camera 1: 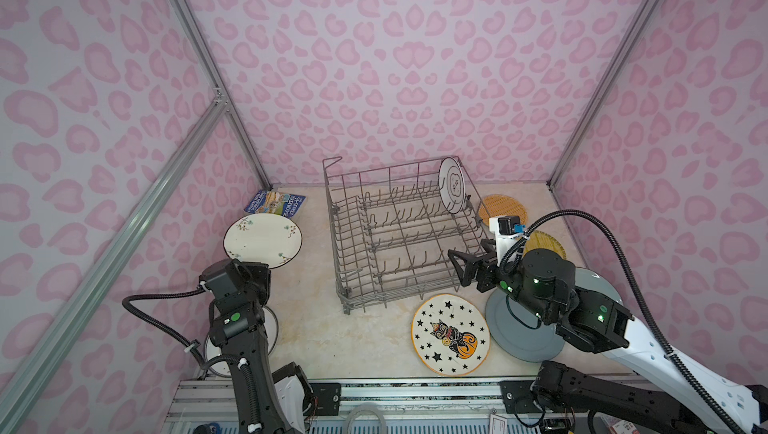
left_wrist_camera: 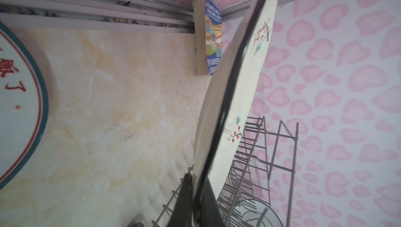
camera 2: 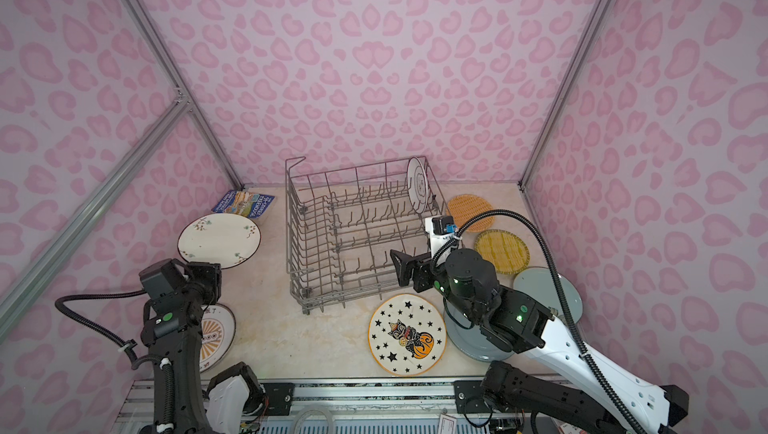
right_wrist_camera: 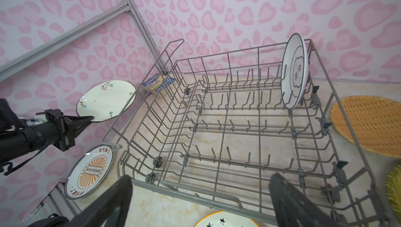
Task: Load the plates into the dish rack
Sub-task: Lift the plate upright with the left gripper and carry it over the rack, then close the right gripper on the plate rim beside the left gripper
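Pinched tight by the left pincer (right_wrist_camera: 91,118) at its nearest rim: flowered plate (right_wrist_camera: 106,100), body left free for slotting between tines. To that pincer's right, dish rack (camera 1: 338,236). Right pincer (camera 1: 459,266) wide, empty, at rack's corner.

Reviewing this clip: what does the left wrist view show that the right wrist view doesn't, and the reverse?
Left wrist only: the pale underside of the white flower-painted plate, seen edge-on. Right wrist only: the open right gripper, the orange woven-look plate, the yellow woven-look plate, the rim of the white starred plate. Both: the left gripper shut on the flower plate's dark rim, the grey wire dish rack holding an upright white black-rimmed plate, the blue paperback book, the white plate with red lettering.
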